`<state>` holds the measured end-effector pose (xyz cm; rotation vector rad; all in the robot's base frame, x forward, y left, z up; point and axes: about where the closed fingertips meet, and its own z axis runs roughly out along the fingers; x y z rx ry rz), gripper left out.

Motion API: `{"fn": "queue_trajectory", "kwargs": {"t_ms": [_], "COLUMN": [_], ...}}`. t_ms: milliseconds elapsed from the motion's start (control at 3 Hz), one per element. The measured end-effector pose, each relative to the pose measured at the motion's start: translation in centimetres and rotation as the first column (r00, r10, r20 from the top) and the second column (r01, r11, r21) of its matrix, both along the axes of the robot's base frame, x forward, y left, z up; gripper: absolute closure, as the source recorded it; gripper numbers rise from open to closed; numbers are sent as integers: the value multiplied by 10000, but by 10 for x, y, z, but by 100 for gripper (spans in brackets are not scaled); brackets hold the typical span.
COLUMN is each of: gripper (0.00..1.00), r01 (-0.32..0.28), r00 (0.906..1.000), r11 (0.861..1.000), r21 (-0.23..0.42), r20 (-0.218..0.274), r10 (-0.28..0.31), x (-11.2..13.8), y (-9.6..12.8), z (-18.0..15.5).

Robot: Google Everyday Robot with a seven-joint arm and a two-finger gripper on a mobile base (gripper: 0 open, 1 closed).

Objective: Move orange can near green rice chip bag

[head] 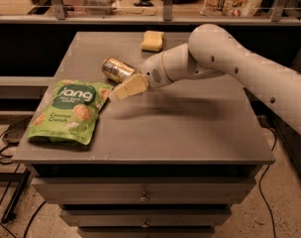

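- The orange can [116, 69] lies on its side on the table [190, 128], just beside the top corner of the green rice chip bag [71, 110].
- The gripper [126, 87] is right by the can. I cannot tell if it pinches it.
- The can looks light, hard and smooth. It could roll or slip.
- I would grab its round middle.

The gripper [126, 88] sits centre left of the frame, hemmed by the can [116, 69] just above it and the bag [71, 112] corner just lower left, with only a narrow gap between them. The arm [239, 66] bars the upper right over the table [190, 133]. A sponge [153, 40] stands near the top edge. The centre, bottom and right of the tabletop lie open
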<state>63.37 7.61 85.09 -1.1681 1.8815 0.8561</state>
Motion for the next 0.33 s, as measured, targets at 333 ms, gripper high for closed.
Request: {"fn": "queue_trajectory", "kwargs": {"t_ms": [333], "gripper": [0], "r01": [0], "r00": [10000], "r11": [10000], "r21": [0], "r20": [0], "r10": [0], "x": [0], "y": [0], "z": [0]}}
